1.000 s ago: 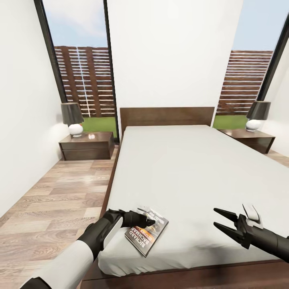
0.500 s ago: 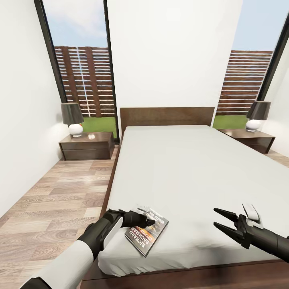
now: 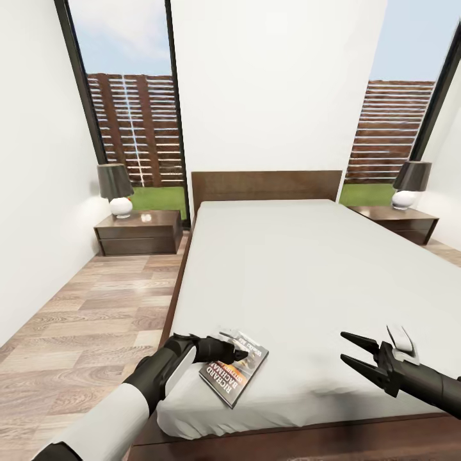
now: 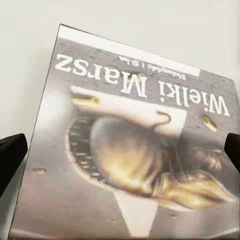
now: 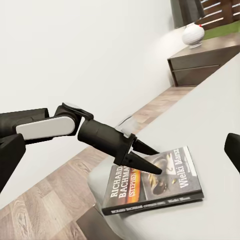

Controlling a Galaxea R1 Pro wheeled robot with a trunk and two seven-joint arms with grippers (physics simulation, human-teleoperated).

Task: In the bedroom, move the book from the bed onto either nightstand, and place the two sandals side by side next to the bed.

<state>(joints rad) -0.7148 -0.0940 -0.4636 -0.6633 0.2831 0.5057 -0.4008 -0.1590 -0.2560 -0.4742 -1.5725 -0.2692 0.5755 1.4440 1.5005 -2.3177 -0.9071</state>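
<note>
The book [image 3: 229, 379] lies flat near the front left corner of the bed [image 3: 294, 269], its dark pictured cover [image 4: 130, 170] facing up. My left gripper [image 3: 243, 354] is open just over the cover, its fingertips [image 4: 11, 155] spread wide to either side of the picture. From the right wrist view, the left gripper [image 5: 150, 162] points down at the book [image 5: 165, 192]; contact cannot be told. My right gripper [image 3: 344, 346] hovers open above the mattress, to the right of the book and holding nothing. The sandals are out of view.
One nightstand [image 3: 137, 232] with a lamp [image 3: 115, 189] stands left of the headboard, another nightstand [image 3: 400, 223] with a lamp [image 3: 411, 184] to its right. A strip of wood floor [image 3: 83, 320] runs between the bed's left side and the white wall.
</note>
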